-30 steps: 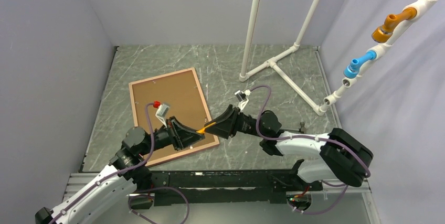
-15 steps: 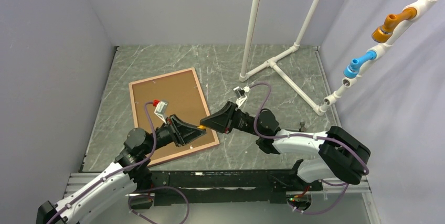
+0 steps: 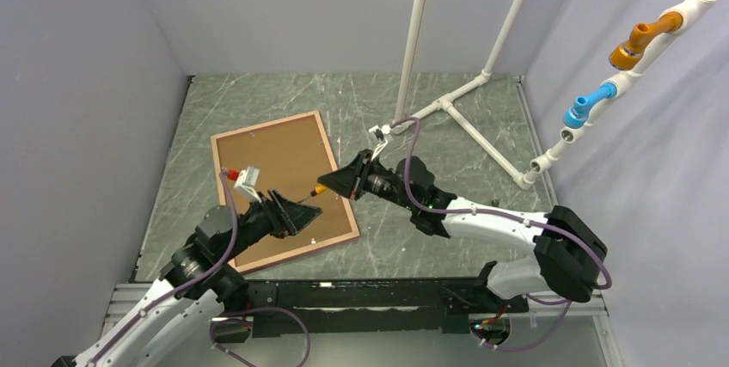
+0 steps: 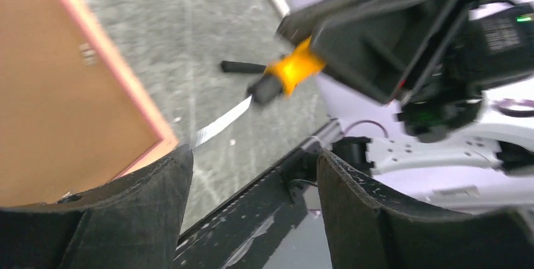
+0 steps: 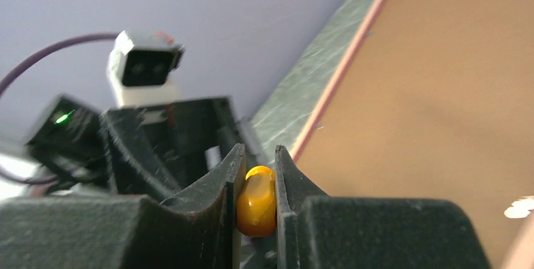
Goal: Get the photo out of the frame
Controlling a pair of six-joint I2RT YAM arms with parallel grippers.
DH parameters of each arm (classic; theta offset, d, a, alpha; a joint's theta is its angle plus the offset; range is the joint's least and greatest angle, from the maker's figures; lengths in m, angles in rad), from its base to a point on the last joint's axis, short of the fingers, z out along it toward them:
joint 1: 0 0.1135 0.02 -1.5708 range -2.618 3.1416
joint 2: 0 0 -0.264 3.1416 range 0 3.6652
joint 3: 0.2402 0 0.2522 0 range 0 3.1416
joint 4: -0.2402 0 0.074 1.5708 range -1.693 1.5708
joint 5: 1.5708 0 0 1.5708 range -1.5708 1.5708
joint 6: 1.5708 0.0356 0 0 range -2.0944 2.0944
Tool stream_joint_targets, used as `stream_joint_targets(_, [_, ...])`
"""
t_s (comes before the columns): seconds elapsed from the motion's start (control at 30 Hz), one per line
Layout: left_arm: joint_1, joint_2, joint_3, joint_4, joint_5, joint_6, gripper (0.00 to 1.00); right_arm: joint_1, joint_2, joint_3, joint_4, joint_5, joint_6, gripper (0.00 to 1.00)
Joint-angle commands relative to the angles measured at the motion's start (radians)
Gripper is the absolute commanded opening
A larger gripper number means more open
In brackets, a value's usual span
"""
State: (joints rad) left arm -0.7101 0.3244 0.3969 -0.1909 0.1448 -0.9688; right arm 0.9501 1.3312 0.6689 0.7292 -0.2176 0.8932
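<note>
The pink frame [image 3: 327, 139] lies face down at the left of the table, its brown backing board [image 3: 275, 161] facing up. The photo is hidden under the board. My right gripper [image 3: 331, 185] is shut on the orange handle of a screwdriver [image 5: 256, 203], held over the frame's right edge. From the left wrist, the screwdriver [image 4: 296, 67] points its flat blade down toward the frame's near corner [image 4: 119, 74]. My left gripper [image 3: 305, 212] hovers open over that corner with nothing between its fingers, just short of the blade.
A white pipe stand [image 3: 447, 105] rises from the back right of the table. A wall pipe with blue and orange fittings [image 3: 593, 105] runs along the right. The black mounting rail [image 3: 370, 290] borders the near edge.
My left gripper has opened, letting go of the screwdriver, and drawn back to the left. My right gripper has shut on the handle and carried it toward the back of the table, over the frame's edge.
</note>
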Motion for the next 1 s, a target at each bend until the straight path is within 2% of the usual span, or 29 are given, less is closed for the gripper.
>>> stream_joint_targets(0.0, [-0.001,-0.062,0.06,-0.366,-0.205,0.014,0.74,-0.026,0.02,0.128,-0.298,0.235,-0.278,0.0])
stream_joint_targets(0.07, [-0.001,-0.066,0.054,-0.423,-0.216,0.009,0.73,-0.039,0.071,0.193,-0.368,0.297,-0.353,0.0])
stream_joint_targets(0.17, [-0.001,-0.052,0.021,-0.427,-0.196,0.007,0.7,-0.05,0.178,0.334,-0.483,0.368,-0.428,0.0])
stream_joint_targets(0.47, [-0.001,0.022,-0.143,-0.25,-0.129,-0.032,0.63,-0.069,0.524,0.712,-0.643,0.55,-0.552,0.0])
stream_joint_targets(0.7, [-0.002,0.087,-0.195,-0.17,-0.084,-0.041,0.6,-0.088,0.74,0.948,-0.691,0.596,-0.645,0.0])
stream_joint_targets(0.97, [-0.001,0.074,-0.241,-0.153,-0.067,-0.064,0.59,-0.1,0.87,1.096,-0.698,0.615,-0.713,0.0])
